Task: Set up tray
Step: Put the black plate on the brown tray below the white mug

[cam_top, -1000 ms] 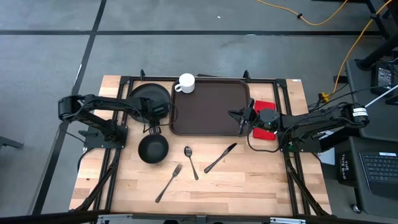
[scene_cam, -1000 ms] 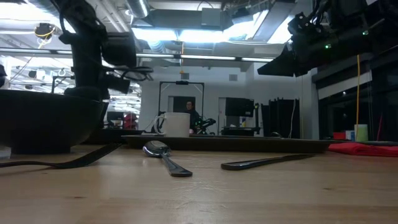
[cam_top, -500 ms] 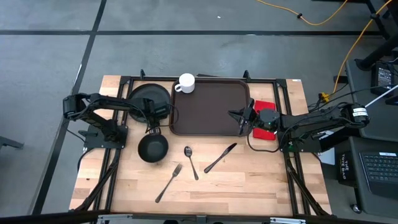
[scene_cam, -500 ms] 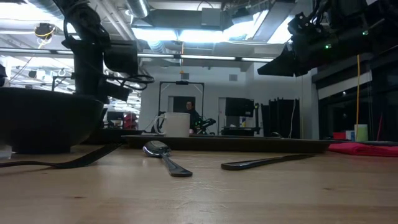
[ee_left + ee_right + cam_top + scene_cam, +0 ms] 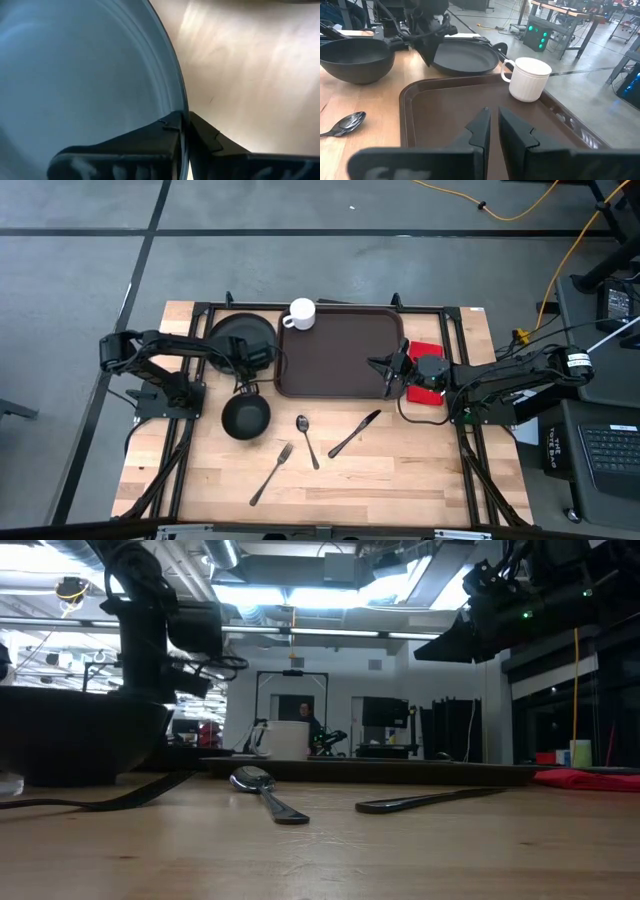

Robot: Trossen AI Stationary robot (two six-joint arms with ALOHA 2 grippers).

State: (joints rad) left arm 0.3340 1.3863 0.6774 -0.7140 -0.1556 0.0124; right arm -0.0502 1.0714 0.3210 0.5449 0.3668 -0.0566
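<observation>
Working from my near edge outward, the fork (image 5: pixel 271 473), spoon (image 5: pixel 307 441) and knife (image 5: pixel 354 433) lie loose on the table (image 5: pixel 400 480), all untouched, with the bowl (image 5: pixel 246 419) just at nine o'clock of the spoon. Beyond them sits the tray (image 5: pixel 340 350), centred toward the far side, bare except for the white mug (image 5: pixel 298 313) perched on its far-left corner at about eleven o'clock. The red napkin (image 5: pixel 428 352) lies at three o'clock of the tray, partly under my right arm.

My left gripper (image 5: pixel 183 131) has its fingers pinched together on the rim of the black plate (image 5: pixel 240 340), which lies just at nine o'clock of the tray. So I judge the step in hand is getting the plate onto the tray. The next move calls for a lift high enough to clear the tray's raised rim, then a carry toward three o'clock.

My right gripper (image 5: pixel 492 125) waits over the tray's right edge, fingers nearly together; it seems to hold nothing, though the angle is poor.
</observation>
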